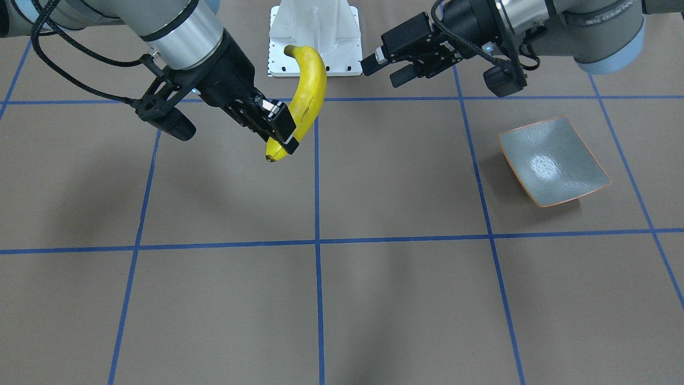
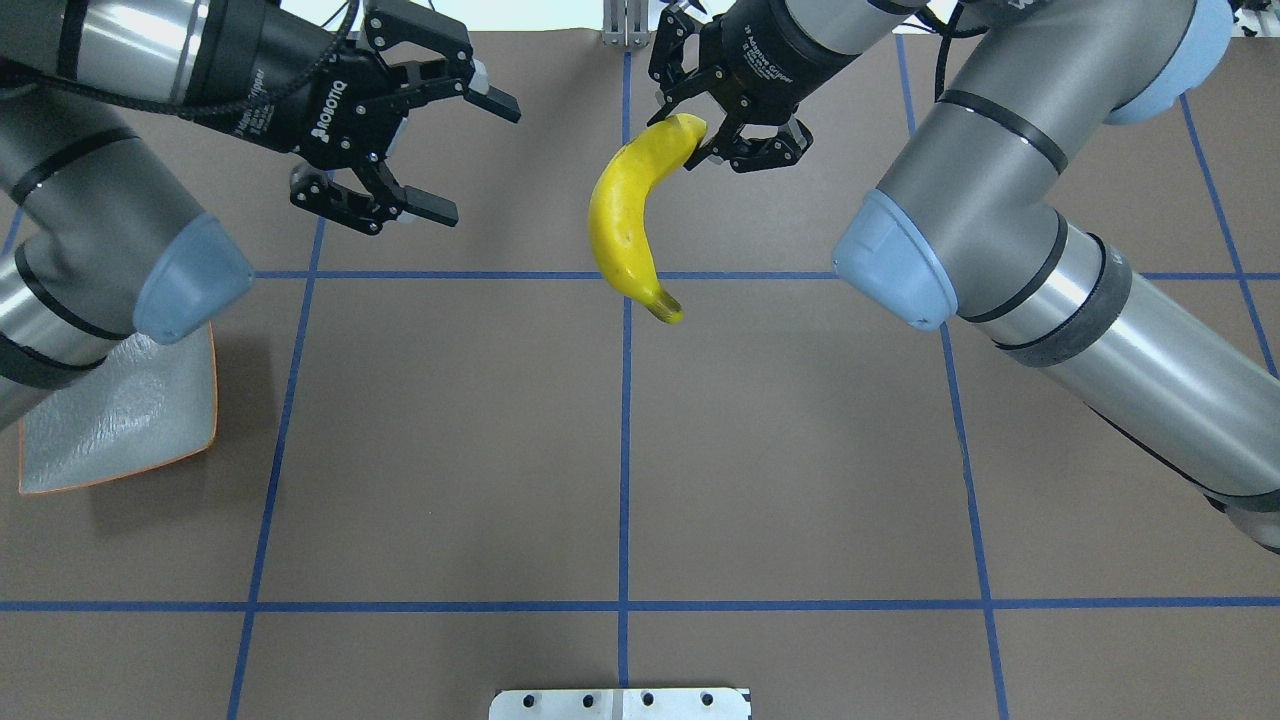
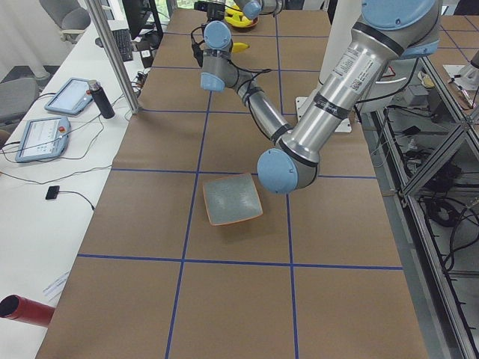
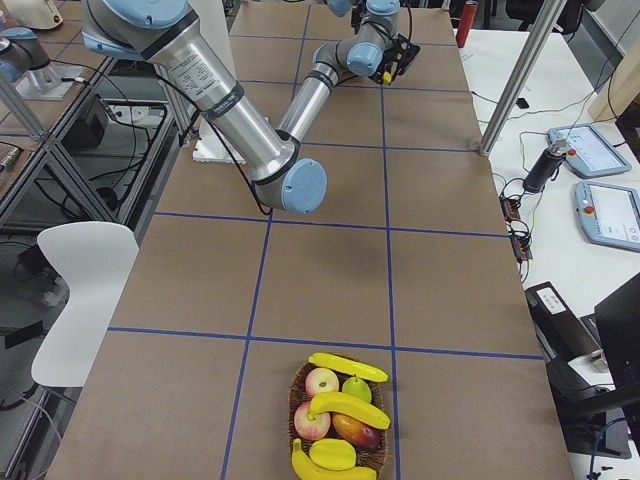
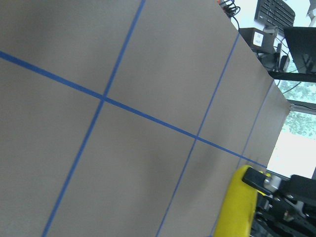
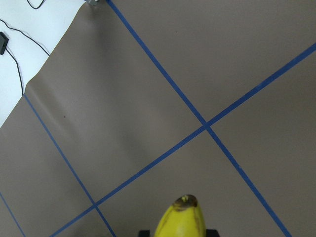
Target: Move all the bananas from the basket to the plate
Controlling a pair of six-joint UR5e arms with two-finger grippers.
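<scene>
In the front-facing view, the right gripper [image 1: 281, 128] is clamped on a banana [image 1: 311, 88] near its lower end. It holds the fruit in the air above the desk [image 1: 406, 299], with the far end pointing toward the white base plate [image 1: 315, 37]. The left gripper [image 1: 385, 67] hovers near the banana's top end, jaws spread wide and holding nothing. The plate [image 1: 553, 160] sits on the desk on the left arm's side, well apart from the banana, with nothing on it.

From overhead, the right gripper pinches 1 end of the banana, and the rest curves back toward the robot across a blue tape line [image 2: 450, 274]. The left gripper's 2 fingers stand wide apart, clear of the fruit. The left arm's elbow hides part of the plate.

The exterior left view shows the plate lying by the near arm's elbow. The grippers are too small there to judge.

In the exterior right view, the basket [image 4: 294, 398] stands at the near end of the desk, far from both grippers. It holds 3 bananas [image 4: 350, 408] among other fruit [image 4: 322, 381].

In the left wrist view, the held banana shows at the bottom edge with a finger of the right gripper on it.

In the right wrist view, the banana's dark tip pokes up from the bottom edge, over the desk.
</scene>
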